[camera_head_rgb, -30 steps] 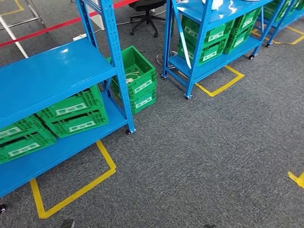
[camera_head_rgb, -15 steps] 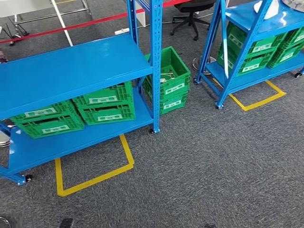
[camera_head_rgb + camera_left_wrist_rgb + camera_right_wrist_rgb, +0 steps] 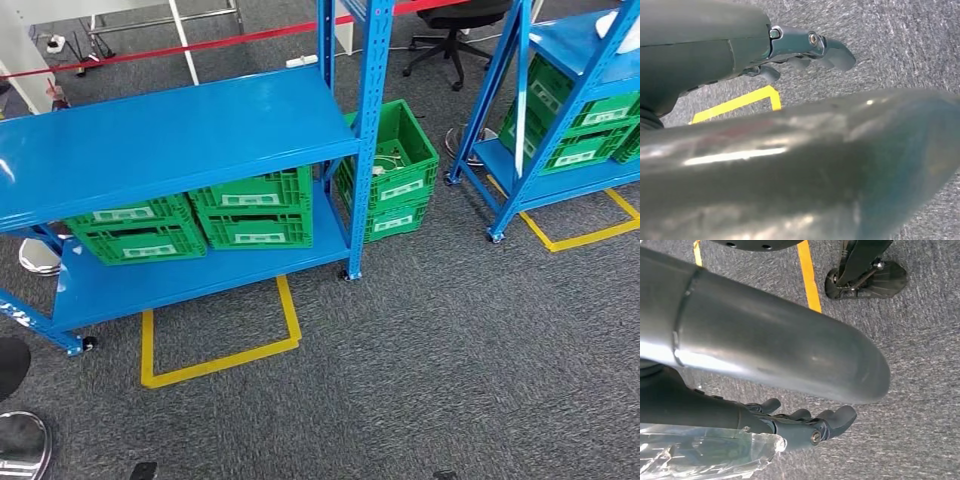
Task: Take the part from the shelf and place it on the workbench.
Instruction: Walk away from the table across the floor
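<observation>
**Crates, tape and a chair on grey carpet**

Two green crates (image 3: 390, 170) stand stacked on the carpet (image 3: 453, 350) — yellow floor tape (image 3: 219, 355) marks a bay nearby. A red barrier tape (image 3: 189, 45) runs behind; a black office chair (image 3: 453, 25) stands beyond.

The left hand (image 3: 806, 47) is dark grey-teal, with smooth, rounded fingers (image 3: 838, 54) and two small silver screw heads set in its side. Its thick thumb (image 3: 791, 165) is a glossy grey, blurred shape with a bluish sheen towards the tip. The right hand (image 3: 806, 427) is the same dark grey, with one bright screw head near the fingers (image 3: 840, 417). Its thumb (image 3: 764, 347) is a smooth, rounded grey cylinder with a fine seam ring around it.
</observation>
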Robot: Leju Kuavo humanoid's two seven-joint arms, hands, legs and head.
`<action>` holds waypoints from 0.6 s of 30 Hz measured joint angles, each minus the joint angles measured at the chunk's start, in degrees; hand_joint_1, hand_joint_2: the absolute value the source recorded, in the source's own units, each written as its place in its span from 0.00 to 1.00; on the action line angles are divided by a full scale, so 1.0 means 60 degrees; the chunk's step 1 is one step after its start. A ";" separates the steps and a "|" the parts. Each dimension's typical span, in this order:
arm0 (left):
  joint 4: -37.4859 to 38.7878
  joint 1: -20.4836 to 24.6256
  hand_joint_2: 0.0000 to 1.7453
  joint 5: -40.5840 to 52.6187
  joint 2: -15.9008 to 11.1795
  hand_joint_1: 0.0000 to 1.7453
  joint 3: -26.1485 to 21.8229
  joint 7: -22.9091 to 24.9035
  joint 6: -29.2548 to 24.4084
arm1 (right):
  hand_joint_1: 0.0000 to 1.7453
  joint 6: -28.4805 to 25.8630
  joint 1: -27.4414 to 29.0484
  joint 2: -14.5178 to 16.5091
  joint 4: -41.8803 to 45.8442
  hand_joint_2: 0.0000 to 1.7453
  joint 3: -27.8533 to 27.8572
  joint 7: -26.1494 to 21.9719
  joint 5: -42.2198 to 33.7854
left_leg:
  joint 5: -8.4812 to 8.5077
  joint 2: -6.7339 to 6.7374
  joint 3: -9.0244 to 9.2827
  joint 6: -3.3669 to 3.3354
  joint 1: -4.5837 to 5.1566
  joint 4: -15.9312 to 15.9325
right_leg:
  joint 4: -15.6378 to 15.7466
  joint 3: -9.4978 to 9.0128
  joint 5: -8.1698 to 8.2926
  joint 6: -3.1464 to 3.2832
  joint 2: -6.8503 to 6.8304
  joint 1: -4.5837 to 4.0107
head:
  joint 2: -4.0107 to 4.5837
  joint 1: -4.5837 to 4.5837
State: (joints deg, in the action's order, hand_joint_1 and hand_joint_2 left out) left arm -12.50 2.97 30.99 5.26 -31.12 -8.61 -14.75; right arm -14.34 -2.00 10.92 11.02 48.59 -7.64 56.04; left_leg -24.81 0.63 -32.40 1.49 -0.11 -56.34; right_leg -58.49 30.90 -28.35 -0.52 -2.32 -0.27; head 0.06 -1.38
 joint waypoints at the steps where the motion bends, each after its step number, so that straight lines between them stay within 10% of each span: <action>1: 0.0000 -0.0001 0.00 0.0001 0.0005 0.00 0.0000 0.0000 -0.0002 | 0.00 -0.0001 0.0001 -0.0003 0.0000 0.00 0.0018 0.0002 -0.0005 | 0.0001 -0.0005 0.0013 0.0022 -0.0002 0.0036 | 0.0005 0.0021 -0.0007 0.0043 -0.0002 -0.0013 | 0.0001 0.0013; 14: 0.0000 -0.0020 0.00 -0.0022 -0.0020 0.00 -0.0004 0.0000 0.0004 | 0.00 0.0114 0.0007 -0.0005 0.0000 0.00 0.0108 -0.0158 0.0050 | -0.0004 -0.0011 0.0009 -0.0099 0.0022 0.0037 | 0.0211 -0.0117 0.0128 -0.0167 0.0007 0.0018 | -0.0002 0.0015; 18: 0.0000 -0.0021 0.00 -0.0027 -0.0068 0.00 -0.0004 0.0000 0.0005 | 0.00 0.0168 0.0000 0.0011 0.0001 0.00 0.0100 -0.0156 0.0160 | 0.0095 -0.0089 0.0134 -0.0363 0.0000 0.0323 | 0.0334 -0.0176 0.0134 -0.0363 -0.0018 0.0058 | -0.0001 0.0008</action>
State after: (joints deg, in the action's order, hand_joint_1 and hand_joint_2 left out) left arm -12.50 2.84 30.82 4.85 -31.15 -8.61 -14.73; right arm -13.34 -2.01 10.98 11.02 49.19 -8.57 57.00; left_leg -24.24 0.10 -31.60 -0.69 -0.11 -54.40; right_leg -56.49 29.84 -27.55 -2.70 -2.43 0.08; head 0.05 -1.33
